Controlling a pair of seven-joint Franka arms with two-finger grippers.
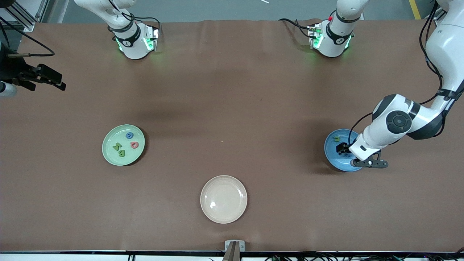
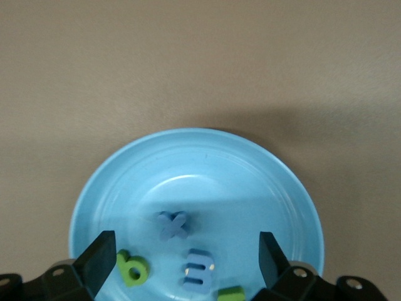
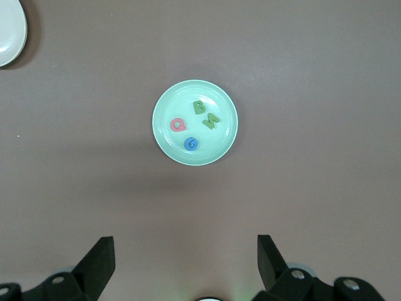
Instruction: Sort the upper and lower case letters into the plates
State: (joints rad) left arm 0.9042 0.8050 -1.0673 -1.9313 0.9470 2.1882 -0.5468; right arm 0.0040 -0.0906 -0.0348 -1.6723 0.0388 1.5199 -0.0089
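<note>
Right now the left gripper (image 1: 344, 150) hangs low over the blue plate (image 1: 331, 152), fingers (image 2: 100, 260) spread wide, nothing between them. That plate sits toward the left arm's end of the table. Left wrist view shows its contents: blue x (image 2: 172, 224), blue letter block (image 2: 198, 271) lying flat (reads like an E or m, cannot tell), green b (image 2: 131, 268), and another green piece (image 2: 230, 295) cut off at the frame edge. All loose in the plate, none touching the fingers.

Mint green plate (image 1: 108, 154) lies toward the right arm's end of the table, holding a green B (image 1: 121, 153), green W or M (image 1: 116, 146), pink Q (image 1: 134, 145) and blue G (image 1: 129, 135), spaced apart. Same four show in the right wrist view.

Right gripper (image 3: 186, 263) waits high above the table, jaws apart and holding nothing, with the mint plate well below it.

Cream-beige plate (image 1: 239, 214) sits nearest the front camera, between the other two plates, no letters in it.
</note>
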